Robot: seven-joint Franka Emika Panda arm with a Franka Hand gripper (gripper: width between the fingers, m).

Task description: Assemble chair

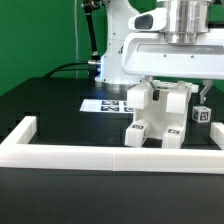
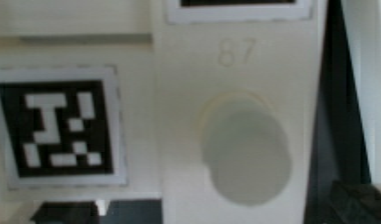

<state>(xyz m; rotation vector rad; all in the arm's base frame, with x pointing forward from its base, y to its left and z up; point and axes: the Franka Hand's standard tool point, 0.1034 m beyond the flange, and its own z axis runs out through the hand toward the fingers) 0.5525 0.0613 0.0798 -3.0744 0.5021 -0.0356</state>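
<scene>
Chair (image 1: 158, 108) partly built, several blocks joined, standing just inside the frame (image 1: 60, 150); gripper (image 1: 178, 84) close above it, open; tagged piece (image 1: 200, 116) beside it seemingly unattached; assembly judged unfinished.

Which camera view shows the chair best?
The exterior view: most of the chair shows, with its blocky legs on the black table. The wrist view shows only a close, blurred white face with a tag and an oval hollow.
</scene>
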